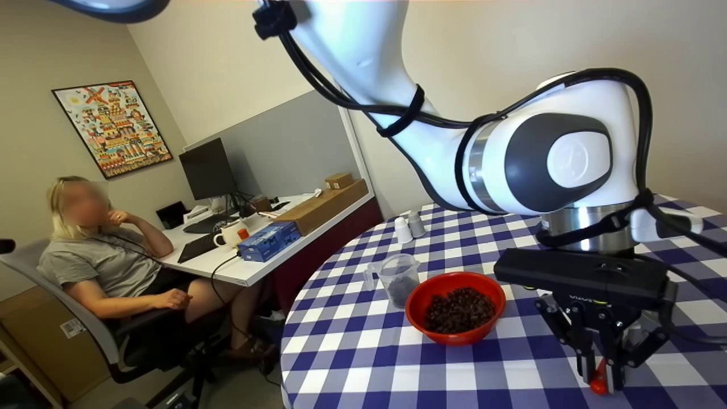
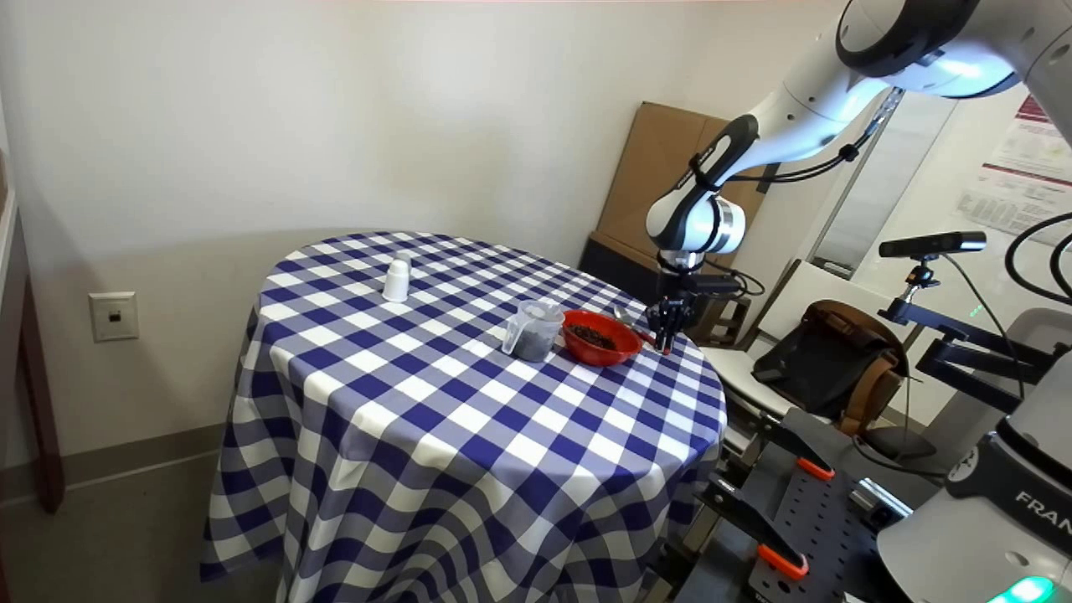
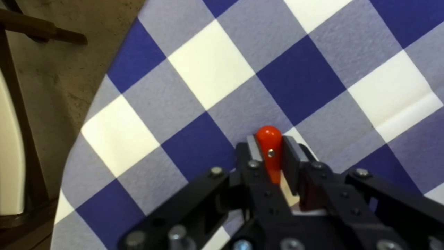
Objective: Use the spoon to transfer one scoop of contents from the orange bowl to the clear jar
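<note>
Where the black tool (image 1: 600,372) points down close over the desk (image 1: 352,363), its two fingers (image 3: 255,149) press on either side of the red-orange handle of the spoon (image 3: 269,139), gripping it near its rounded end. The spoon's silver head (image 2: 623,316) shows in an exterior view, left of the tool and just past the far side of the orange bowl (image 1: 454,339); whether it touches the cloth (image 2: 469,419) cannot be told. A white robot arm (image 1: 352,51) carries the tool from above.

In both exterior views the bowl stands upright to the left of the tool, near it, holding dark brown, lumpy contents (image 1: 460,309). Just beside the bowl, farther left, is the clear jar (image 1: 399,270), its side handle facing left, with dark grey material (image 1: 402,291) in its lower part. Well apart, beyond the jar in an exterior view, a white shaker (image 1: 403,230) and a grey shaker (image 1: 416,224) stand side by side. The cloth, checked in blue and white, covers the round desk and hangs over its edge.

Far left in an exterior view, a person (image 1: 108,255) in a grey shirt sits at a white worktop (image 1: 224,264) bearing a monitor (image 1: 207,169) and a blue box (image 1: 270,241). At right in an exterior view, a dark bag (image 2: 825,360) rests on a pale chair (image 2: 733,373).
</note>
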